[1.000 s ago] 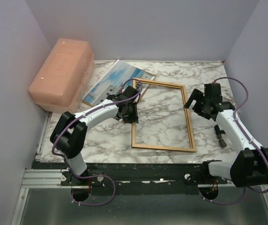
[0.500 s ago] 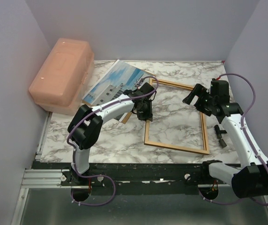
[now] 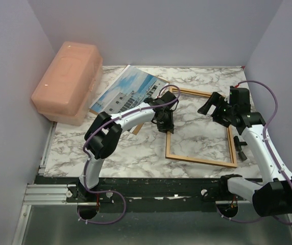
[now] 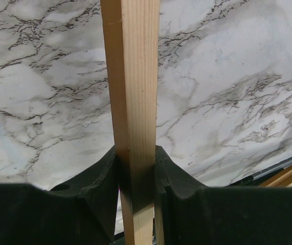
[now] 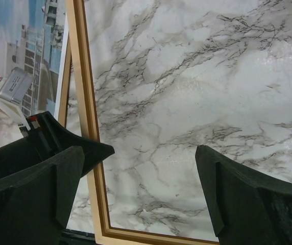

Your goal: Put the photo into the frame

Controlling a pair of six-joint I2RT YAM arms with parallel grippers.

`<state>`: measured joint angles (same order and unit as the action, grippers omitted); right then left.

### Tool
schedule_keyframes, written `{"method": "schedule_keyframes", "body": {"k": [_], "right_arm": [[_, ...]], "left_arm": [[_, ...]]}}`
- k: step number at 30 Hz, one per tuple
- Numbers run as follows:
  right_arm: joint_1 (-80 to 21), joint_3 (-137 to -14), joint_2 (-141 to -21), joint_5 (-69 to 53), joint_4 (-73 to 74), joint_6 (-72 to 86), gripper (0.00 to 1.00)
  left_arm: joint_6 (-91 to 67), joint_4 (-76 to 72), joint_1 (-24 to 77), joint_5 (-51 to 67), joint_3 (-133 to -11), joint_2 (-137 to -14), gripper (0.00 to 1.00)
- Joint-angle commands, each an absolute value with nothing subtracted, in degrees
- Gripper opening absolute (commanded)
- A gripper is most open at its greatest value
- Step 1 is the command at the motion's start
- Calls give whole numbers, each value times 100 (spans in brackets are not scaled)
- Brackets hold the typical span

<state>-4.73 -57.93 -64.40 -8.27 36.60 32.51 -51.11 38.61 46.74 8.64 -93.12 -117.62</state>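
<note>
The frame (image 3: 202, 161) is a thin orange-brown wooden rectangle lying on the marble table, right of centre. My left gripper (image 3: 164, 120) is shut on its left rail. In the left wrist view that rail (image 4: 133, 76) runs straight up between the two black fingers of the left gripper (image 4: 136, 158). The photo (image 3: 128, 91), a white building against blue sky, lies at the back left beside the frame. My right gripper (image 3: 213, 105) hangs open over the frame's far right part, holding nothing. The right wrist view shows the right gripper (image 5: 141, 153) above bare marble inside the frame (image 5: 82, 76), with the photo (image 5: 33, 51) beyond.
A pink plastic box (image 3: 67, 81) stands at the back left, against the wall and touching the photo. A brown board edge (image 3: 136, 128) shows under my left arm. A small black object (image 3: 242, 148) lies by the frame's right rail. Walls close in on three sides.
My left gripper has dragged the frame to the right across the table, away from the photo. The right gripper has opened slightly wider and lifted a little.
</note>
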Motion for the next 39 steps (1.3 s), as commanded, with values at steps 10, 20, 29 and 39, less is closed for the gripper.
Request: {"method": "schedule_keyframes", "body": {"k": [10,20,29,39], "right_arm": [[-432,-5498,-6328,-1146,3571,3247,100],[-439,-4889,-6518,-1490,3385,2956,100],[-622,-4430,-7079,-1885,2986,3029,99],[-1924,-4543,-8041,-1414,2494,3521,90]], "left_arm": [[-5194,4238,4689,1368,-9376,-11764,45],[-5060,4351,4660,1158,-9173,-11433,64],[-4805,3212,4375,1018,-7385,-9511,82],[-5150,1502,3581,1779,-5263,-7524,83]]}}
